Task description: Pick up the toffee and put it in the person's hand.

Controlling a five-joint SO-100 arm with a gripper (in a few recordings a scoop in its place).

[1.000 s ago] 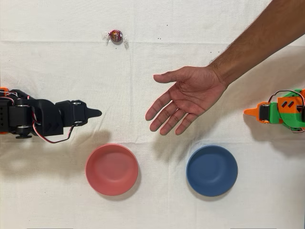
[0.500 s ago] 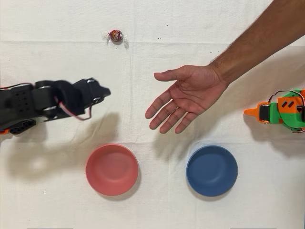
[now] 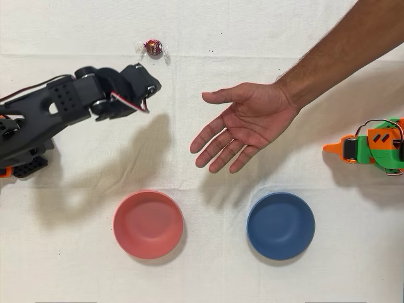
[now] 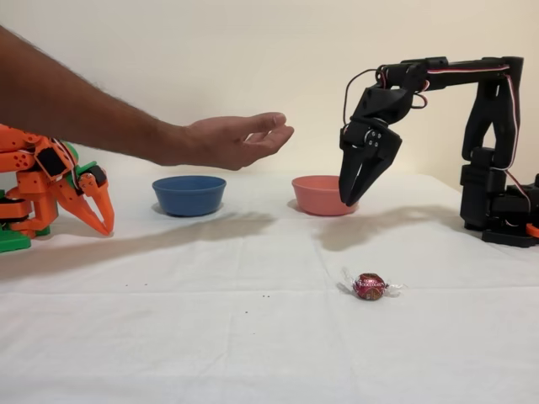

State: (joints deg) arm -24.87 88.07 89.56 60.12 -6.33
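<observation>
White cloth (image 4: 168, 337), toffee (image 4: 369, 286) apart from jaws

The black arm (image 4: 493, 126) stands raised and bent over at the top, its wrist angled downward. Its pincer (image 4: 354, 195) hangs in the air, tips pointing down, the fingers drawn close together with nothing between them.

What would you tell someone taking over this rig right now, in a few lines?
Gripper: raised above the cloth, pointing down, holding nothing; open or shut is hard to tell.
Toffee: lying on the cloth, untouched, apart from the gripper.
Person's hand: open, palm up, held in the air above the table, empty.
Done: nothing picked up yet.
Left: descend onto the toffee, grasp, carry it to the hand, release.
</observation>
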